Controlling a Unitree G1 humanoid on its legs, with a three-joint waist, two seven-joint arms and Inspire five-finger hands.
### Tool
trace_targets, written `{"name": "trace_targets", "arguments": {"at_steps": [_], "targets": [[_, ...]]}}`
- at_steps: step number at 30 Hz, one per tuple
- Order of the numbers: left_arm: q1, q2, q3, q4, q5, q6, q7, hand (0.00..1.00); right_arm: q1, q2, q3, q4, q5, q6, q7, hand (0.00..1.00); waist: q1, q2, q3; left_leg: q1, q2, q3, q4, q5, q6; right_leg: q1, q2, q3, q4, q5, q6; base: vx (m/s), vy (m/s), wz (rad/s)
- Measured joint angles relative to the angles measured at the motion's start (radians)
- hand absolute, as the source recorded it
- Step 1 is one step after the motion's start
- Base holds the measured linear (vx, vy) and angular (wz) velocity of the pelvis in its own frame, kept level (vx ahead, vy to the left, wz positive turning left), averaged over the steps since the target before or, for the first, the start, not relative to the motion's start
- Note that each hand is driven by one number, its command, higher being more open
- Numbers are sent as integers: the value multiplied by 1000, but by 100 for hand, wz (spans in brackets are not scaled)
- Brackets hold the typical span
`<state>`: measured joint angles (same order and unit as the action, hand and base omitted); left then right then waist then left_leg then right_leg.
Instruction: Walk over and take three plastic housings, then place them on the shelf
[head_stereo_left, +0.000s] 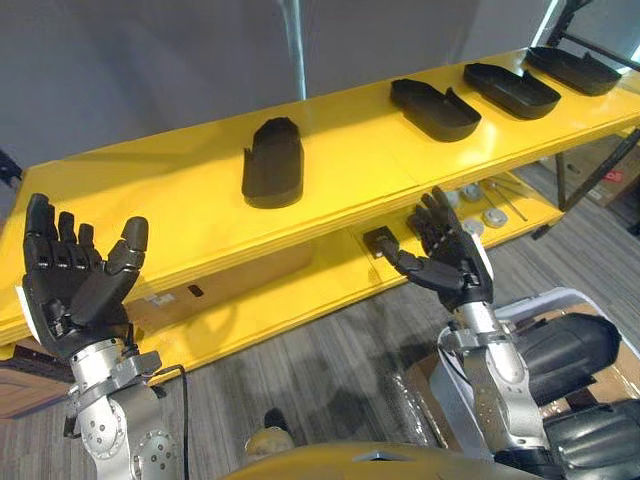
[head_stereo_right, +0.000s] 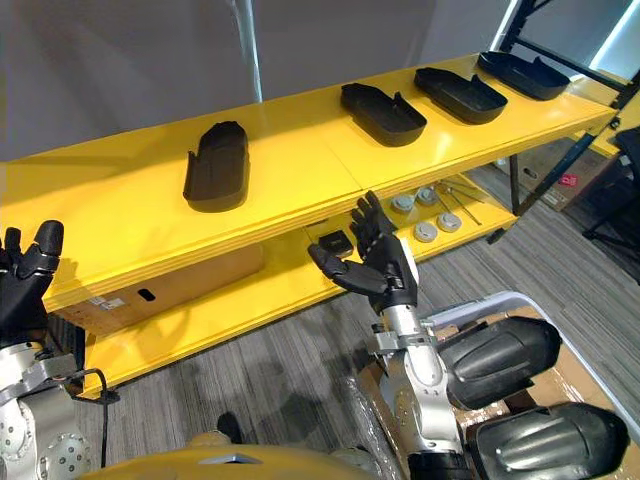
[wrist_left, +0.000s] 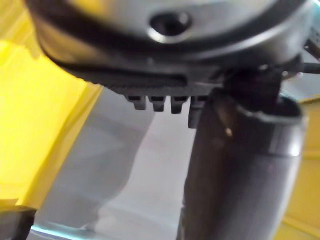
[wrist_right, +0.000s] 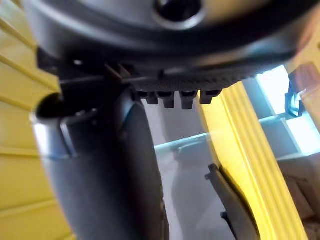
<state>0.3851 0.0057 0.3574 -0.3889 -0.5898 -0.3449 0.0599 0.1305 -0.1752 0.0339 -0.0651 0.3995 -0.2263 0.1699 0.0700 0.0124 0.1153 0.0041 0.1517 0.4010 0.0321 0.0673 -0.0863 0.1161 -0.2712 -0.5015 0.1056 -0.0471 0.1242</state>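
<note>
Along the top board of the yellow wooden shelf (head_stereo_left: 150, 190) lay four black moulded plastic housings (head_stereo_left: 273, 163), clear of its front edge, with bare board between them. In front of that edge the left hand (head_stereo_left: 70, 290) and right hand (head_stereo_left: 450, 262) hung open and empty, with round silver parts (head_stereo_right: 425, 232) on the lower board beyond the right.

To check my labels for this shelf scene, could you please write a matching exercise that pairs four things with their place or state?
Column one:
1. left hand
2. right hand
3. leftmost housing
4. round metal parts

Column two:
A. on the lower board
B. on the top board
C. open, raised at the far left
D. open, raised right of centre

Pairs: 1-C, 2-D, 3-B, 4-A
</note>
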Motion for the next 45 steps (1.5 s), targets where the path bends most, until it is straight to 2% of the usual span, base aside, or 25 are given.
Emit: {"name": "trace_targets", "arguments": {"at_steps": [1,2,3,5,6,7,8,10,12,13,14,15,17,18,19,21,24,26,31,32,34,36,39,41,45], "targets": [[-4,0,9,0,-3,0,-20,100,-24,-3,9,14,0,0,-15,100,11,-20,15,-25,-12,-41,77,-50,5,-8,-38,-14,85,-41,-13,41,48,50],[-6,-1,12,0,-5,1,-30,100,-36,-7,12,19,0,0,-26,100,15,-21,27,-40,-22,-75,127,-85,12,-16,-58,-22,147,-59,-24,36,81,35],[-2,-7,18,0,-6,1,-44,100,-51,-19,15,23,-1,0,-44,100,27,0,40,-52,-21,-124,186,-123,16,-68,-102,-14,334,-63,-39,10,80,30],[-4,4,32,-1,-4,1,-56,100,-35,-2,18,22,0,0,-58,100,27,-21,56,-46,-38,-168,204,-140,23,-141,-150,71,533,-17,-66,2,84,64],[-3,13,42,-2,-4,1,-60,100,-29,10,18,23,-1,0,-58,100,24,-37,64,-43,-41,-193,201,-141,26,-163,-156,112,585,14,-58,66,-9,83],[-3,16,58,-2,-6,2,-62,100,-28,28,17,25,-1,-1,-52,100,23,-45,74,-43,-36,-218,190,-138,34,-178,-145,146,608,-26,-64,95,-82,65],[-4,13,74,0,-34,15,-55,100,-29,32,13,25,-1,-2,-29,100,23,-48,76,-47,-31,-244,183,-138,35,-195,-125,166,579,-116,-54,80,-107,46],[-8,13,81,11,-41,30,-38,100,-31,32,2,25,-1,-9,0,100,19,-36,84,-50,-22,-269,174,-138,34,-226,-87,215,485,-142,-50,43,-91,41],[-16,18,76,16,-41,39,-12,100,-27,31,-12,24,0,-13,11,100,3,-29,89,-57,-10,-291,172,-130,7,-234,-47,265,343,-103,-6,65,-162,53],[-19,24,72,16,-42,39,-4,100,-27,31,-17,24,0,-13,16,100,5,-39,87,-57,-15,-296,171,-131,-3,-234,-47,262,301,-78,-6,95,-256,42],[-24,43,68,16,-43,39,4,100,-28,31,-23,22,0,-13,21,100,10,-76,81,-58,-34,-300,165,-129,-27,-231,-46,248,235,-41,-14,108,-331,56],[-32,31,44,41,-43,42,7,100,-28,7,-37,22,-1,-14,18,100,6,-59,76,-55,-14,-313,157,-124,-43,-201,-22,217,215,-40,9,117,-329,54],[-11,9,7,44,-42,44,3,100,-34,-27,-61,22,-1,-16,12,100,5,-8,66,-49,51,-271,125,-97,-40,-172,21,172,157,-31,-11,134,-218,45],[-10,-7,-22,44,-42,45,-4,100,-35,-44,-95,22,0,-16,5,100,1,11,60,-52,90,-184,103,-52,-19,-151,38,124,117,-15,-17,195,-181,83],[-14,-15,-51,43,-41,46,-23,100,-33,-52,-130,22,0,-17,-6,100,-23,24,56,-52,106,-70,94,-22,-31,-122,43,69,91,-6,-20,183,-134,103],[-24,-17,-80,31,-40,51,-64,100,-30,-51,-186,19,0,-22,-15,100,-43,38,47,-42,102,9,41,24,-35,-94,45,4,82,-3,-21,163,-76,90],[-25,-17,-94,0,-41,51,-79,100,-17,-40,-181,-26,1,-34,0,100,-38,31,52,7,88,31,-28,47,-37,-77,44,-10,84,-4,-21,112,-8,12],[-25,-11,-99,0,-41,51,-76,100,-17,-6,-128,-103,12,-55,44,100,-36,17,58,33,70,58,-45,46,-36,-77,30,7,83,-4,-20,48,55,-26],[-30,-4,-161,0,-41,73,-73,100,-74,-3,61,-148,60,-79,133,100,-30,9,58,65,54,71,-73,49,-32,-64,21,11,79,-4,-19,-11,35,-8],[-33,-4,-186,0,-40,83,-72,100,-100,-4,131,-148,59,-78,150,100,-18,11,58,73,50,71,-77,50,-31,-55,19,10,75,-5,-17,0,0,0],[-32,-4,-209,0,-39,90,-72,100,-140,-4,226,-147,52,-75,151,100,-17,12,58,75,47,67,-82,56,-29,-44,19,0,66,-3,-9,-57,7,12],[-34,-2,-244,0,-30,98,-71,100,-195,-5,313,-139,-40,-70,126,100,-12,14,57,76,42,52,-101,69,-25,-37,18,-17,66,-2,-8,-63,6,22],[-33,5,-268,8,-26,110,-71,100,-225,-2,330,-130,-36,-64,126,100,11,16,57,75,35,40,-115,82,-19,-35,13,-30,68,-1,-5,-45,8,14],[-31,8,-266,28,-27,112,-61,100,-253,-2,330,-100,-20,-51,122,100,11,19,56,75,29,29,-115,85,-17,-24,7,-41,68,1,-2,-47,20,16],[-30,12,-288,32,-27,114,-45,100,-349,29,369,37,-22,-17,31,100,19,30,52,71,29,20,-116,96,-13,-24,5,-51,70,1,-2,-45,2,5]]}}
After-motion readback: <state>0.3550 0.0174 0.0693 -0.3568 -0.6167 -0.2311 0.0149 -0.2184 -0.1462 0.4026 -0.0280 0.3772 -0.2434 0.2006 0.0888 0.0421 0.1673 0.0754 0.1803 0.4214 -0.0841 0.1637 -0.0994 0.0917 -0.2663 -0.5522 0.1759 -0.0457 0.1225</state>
